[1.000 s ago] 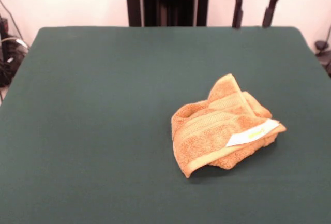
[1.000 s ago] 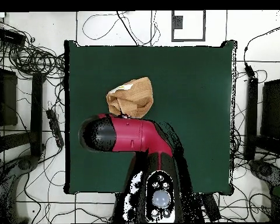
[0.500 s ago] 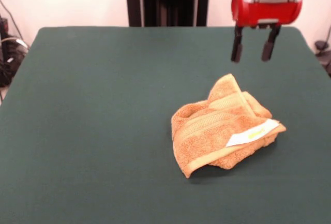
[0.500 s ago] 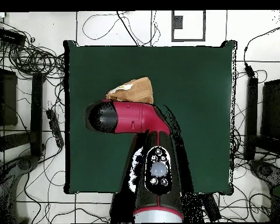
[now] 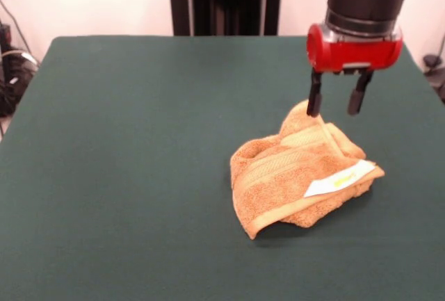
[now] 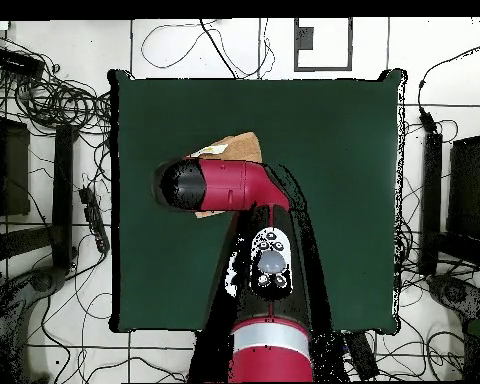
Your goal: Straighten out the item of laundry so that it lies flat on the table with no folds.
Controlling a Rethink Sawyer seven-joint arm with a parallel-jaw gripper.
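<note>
My fingers [image 5: 335,101] apart, hanging just over the top peak of the towel [image 5: 299,169], towel bunched and folded below them on the green surface [image 5: 125,162], white label [image 5: 338,179] lower down its side

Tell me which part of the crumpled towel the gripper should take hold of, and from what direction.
Probably the raised peak at the far end of the towel, taken from straight above. That fold stands highest on the table, and the open gripper hangs nearly over it. The white label marks a free edge at the front view's right, a fair second choice.
</note>
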